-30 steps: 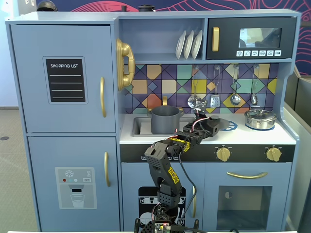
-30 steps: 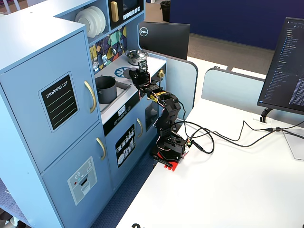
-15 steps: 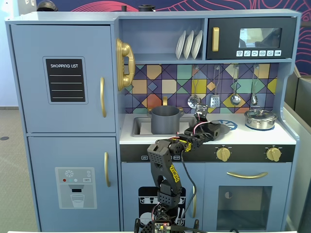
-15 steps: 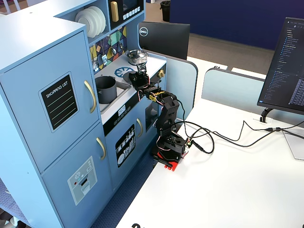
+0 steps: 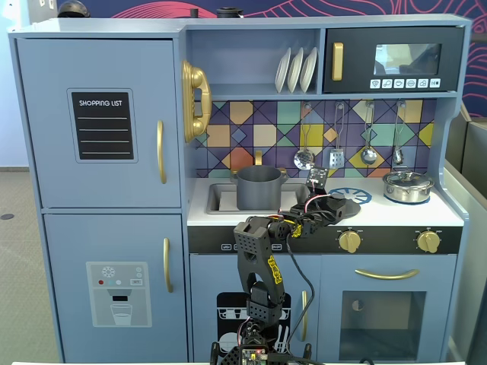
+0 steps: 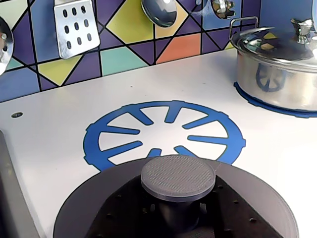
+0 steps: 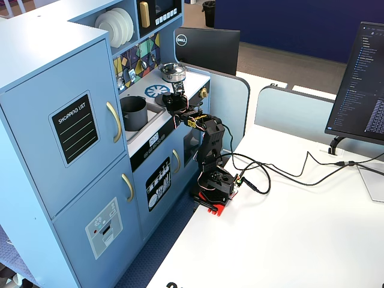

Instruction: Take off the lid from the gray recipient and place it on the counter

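Round matte dark gray lid [image 6: 176, 198] flat on white counter [image 6: 59, 134], at 6 o'clock of blue printed burner [image 6: 163, 131]; gripper [image 5: 329, 204] above lid, finger state unclear; open gray pot [image 5: 259, 188] at 9 o'clock.

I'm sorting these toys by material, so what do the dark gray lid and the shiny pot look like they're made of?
The lid looks like matte 3D-printed plastic: fine ridged lines run across its knob and it throws no reflections. The shiny pot looks like polished metal, probably steel: its wall mirrors the blue burner print. Neither can be confirmed by look alone.
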Controlling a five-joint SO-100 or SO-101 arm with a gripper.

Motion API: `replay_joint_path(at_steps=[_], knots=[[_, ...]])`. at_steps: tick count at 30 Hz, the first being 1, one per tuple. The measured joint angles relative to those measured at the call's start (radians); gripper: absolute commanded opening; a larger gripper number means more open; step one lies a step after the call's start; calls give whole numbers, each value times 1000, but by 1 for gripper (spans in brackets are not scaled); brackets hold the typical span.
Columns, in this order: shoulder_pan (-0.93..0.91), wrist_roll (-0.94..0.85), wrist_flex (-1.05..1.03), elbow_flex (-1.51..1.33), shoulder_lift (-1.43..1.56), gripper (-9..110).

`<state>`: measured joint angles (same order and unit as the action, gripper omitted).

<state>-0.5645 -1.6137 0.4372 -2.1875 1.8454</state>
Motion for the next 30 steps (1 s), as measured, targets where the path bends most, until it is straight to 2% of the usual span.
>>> replay_joint_path(at_steps=[6, 9, 30], knots=[[-28, -3, -3, -6, 2, 25], [-37, -3, -11, -18, 18, 29], [-55, -8, -20, -37, 98, 26]])
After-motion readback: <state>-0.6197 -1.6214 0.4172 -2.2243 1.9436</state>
